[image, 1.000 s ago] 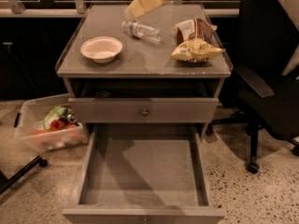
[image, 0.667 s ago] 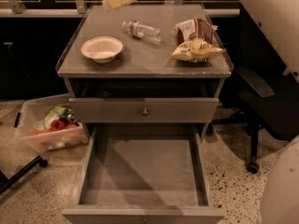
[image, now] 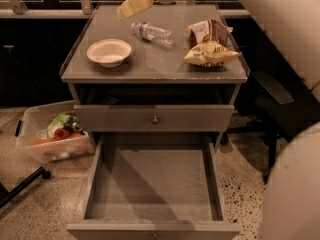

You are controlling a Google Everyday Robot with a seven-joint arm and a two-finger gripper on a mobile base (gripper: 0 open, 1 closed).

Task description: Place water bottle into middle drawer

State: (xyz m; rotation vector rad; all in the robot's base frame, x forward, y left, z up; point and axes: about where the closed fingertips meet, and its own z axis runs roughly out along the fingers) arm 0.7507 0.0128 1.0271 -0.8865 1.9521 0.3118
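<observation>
The water bottle (image: pixel 151 32) is a small clear bottle with a pale label. It lies on its side on the grey cabinet top (image: pixel 150 64), towards the back. My gripper (image: pixel 135 1) has a yellowish tip and hangs above the back of the top, just left of and behind the bottle, apart from it. The middle drawer (image: pixel 155 184) is pulled out wide below. Its flat grey floor is bare.
A white bowl (image: pixel 109 51) sits left of the bottle. A yellow snack bag (image: pixel 210 55) and a brown bag (image: pixel 209 31) lie to its right. A closed drawer front with a knob (image: pixel 155 119) is above the open one. A plastic bin (image: pixel 52 136) stands on the floor at left, an office chair (image: pixel 272 101) at right. My arm (image: pixel 285 29) fills the right edge.
My gripper has moved left across the back of the cabinet top and dropped slightly. My arm now covers more of the right side. The bottle has not moved.
</observation>
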